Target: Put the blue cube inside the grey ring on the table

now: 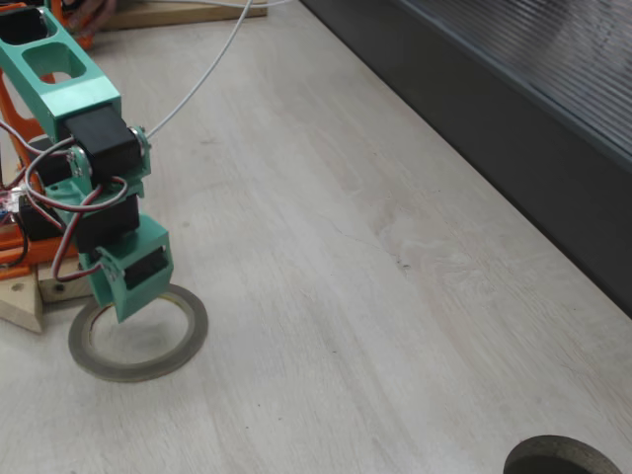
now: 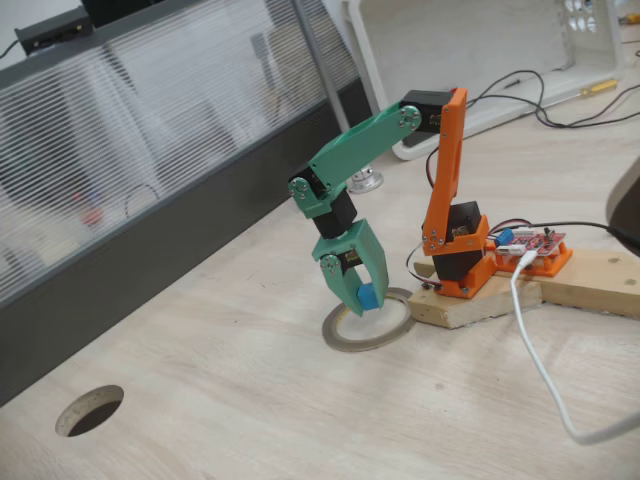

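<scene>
Both fixed views show the green gripper (image 2: 362, 300) pointing down over the grey ring (image 2: 368, 328). Its two fingers (image 2: 377, 268) are closed on the blue cube (image 2: 369, 297), which sits between the tips, just above the ring's opening. I cannot tell if the cube touches the table (image 2: 300, 420). The ring lies flat on the pale wood, next to the wooden base board (image 2: 560, 285) that carries the orange arm part (image 2: 445, 180). A white cable (image 2: 545, 380) runs over the table.

Probably a robotics lab or maker's workbench: a bare red circuit board (image 2: 528, 243) at three o'clock, loose cables (image 2: 545, 375), a wooden base block (image 2: 520, 295), a ribbed divider panel (image 2: 150, 150) at ten o'clock.
</scene>
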Robot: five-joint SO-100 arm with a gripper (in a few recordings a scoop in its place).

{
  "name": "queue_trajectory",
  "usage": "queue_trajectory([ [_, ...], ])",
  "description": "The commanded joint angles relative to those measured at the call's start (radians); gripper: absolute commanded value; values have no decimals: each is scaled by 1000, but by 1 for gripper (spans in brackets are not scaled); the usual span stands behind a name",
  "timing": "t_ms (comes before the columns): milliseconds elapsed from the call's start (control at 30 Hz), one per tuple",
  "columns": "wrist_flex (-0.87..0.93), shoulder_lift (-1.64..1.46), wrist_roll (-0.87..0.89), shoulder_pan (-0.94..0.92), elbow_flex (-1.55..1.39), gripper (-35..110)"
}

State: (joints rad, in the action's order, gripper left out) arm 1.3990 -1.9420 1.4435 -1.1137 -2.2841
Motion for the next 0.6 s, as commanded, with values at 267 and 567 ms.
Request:
queue_trajectory([
  [267, -71, -17, 15, -11, -9, 17],
  [567, -71, 117, 15, -11, -8, 17],
])
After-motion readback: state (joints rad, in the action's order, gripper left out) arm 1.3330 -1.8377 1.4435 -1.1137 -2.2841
